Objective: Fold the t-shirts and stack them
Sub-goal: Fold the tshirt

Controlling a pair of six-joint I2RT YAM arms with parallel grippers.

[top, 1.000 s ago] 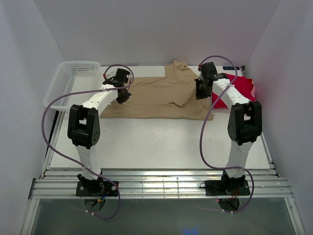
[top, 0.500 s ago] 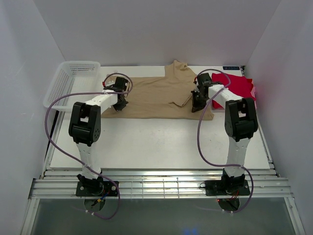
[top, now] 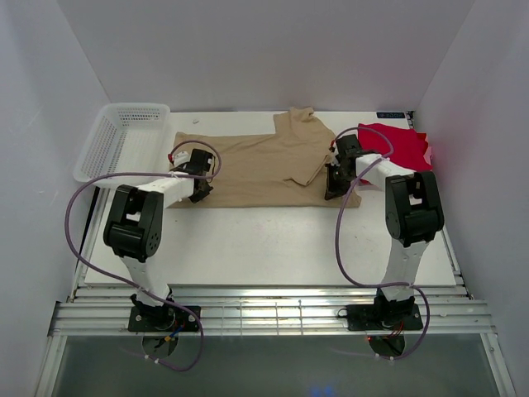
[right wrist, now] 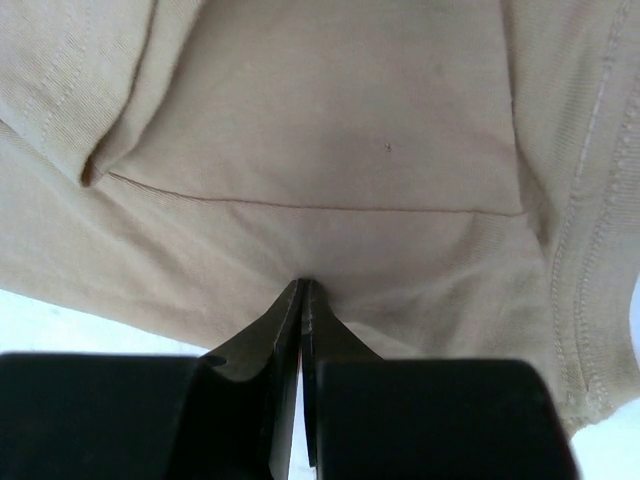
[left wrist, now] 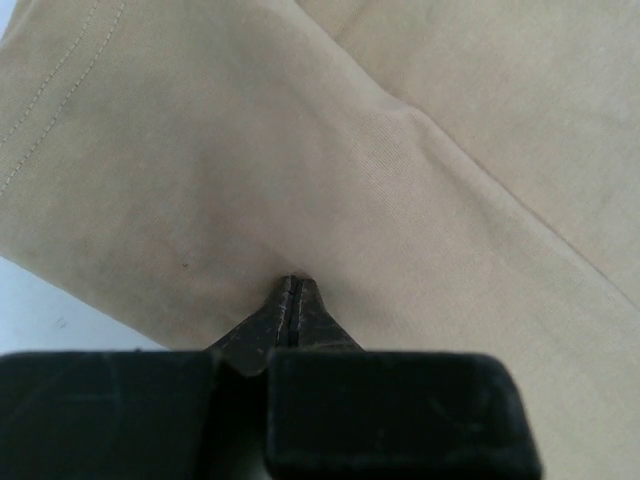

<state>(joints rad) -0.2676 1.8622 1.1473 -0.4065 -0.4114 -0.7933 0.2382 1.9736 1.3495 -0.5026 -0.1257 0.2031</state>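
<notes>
Left end effector [left wrist: 292, 288], right end effector [right wrist: 303, 290] pressing down on tan t-shirt [top: 248, 165] (near edge), white basket [top: 103, 149] beside it.

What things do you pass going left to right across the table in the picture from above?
basket → tan shirt → red shirt

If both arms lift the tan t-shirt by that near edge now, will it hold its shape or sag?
Likely sag: the tan t-shirt is thin cloth, creased, with a sleeve folded over. It looks light, but the left gripper and right gripper, shut on top of it near its near edge, have none of it pinched to lift.
</notes>
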